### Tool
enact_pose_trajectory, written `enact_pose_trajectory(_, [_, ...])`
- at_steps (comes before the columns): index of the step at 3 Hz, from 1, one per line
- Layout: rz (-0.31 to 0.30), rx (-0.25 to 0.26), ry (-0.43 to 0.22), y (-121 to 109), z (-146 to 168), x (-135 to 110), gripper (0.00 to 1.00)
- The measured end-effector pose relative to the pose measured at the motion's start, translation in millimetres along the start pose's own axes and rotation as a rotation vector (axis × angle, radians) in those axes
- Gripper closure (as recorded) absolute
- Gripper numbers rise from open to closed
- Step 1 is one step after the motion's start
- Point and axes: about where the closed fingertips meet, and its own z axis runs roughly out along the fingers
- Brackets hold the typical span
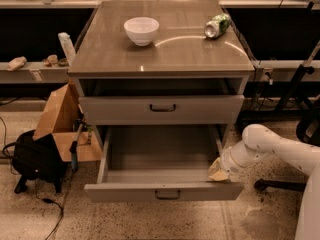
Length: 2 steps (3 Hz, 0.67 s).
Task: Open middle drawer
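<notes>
The middle drawer (130,190) is pulled well out from the pale-grey cabinet. Its plain grey inside is bare and its dark bar handle (167,194) sits mid-front. My gripper (218,173) is at the drawer's right front corner, just behind the front panel and against the right side wall. My white arm (272,145) reaches in from the right. The drawer above (200,109) is partly open. Anything below the pulled-out drawer is hidden by it.
A white bowl (141,30) and a green can (217,25) on its side lie on the cabinet top (165,54). A cardboard box (60,115) and a black bag (37,156) stand on the floor to the left. A dark stand's legs (295,84) are at the right.
</notes>
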Motion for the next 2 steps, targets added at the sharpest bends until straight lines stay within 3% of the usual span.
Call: enact_pose_trajectory(2, [0.000, 0.000, 0.000, 0.1, 0.1, 0.0, 0.56])
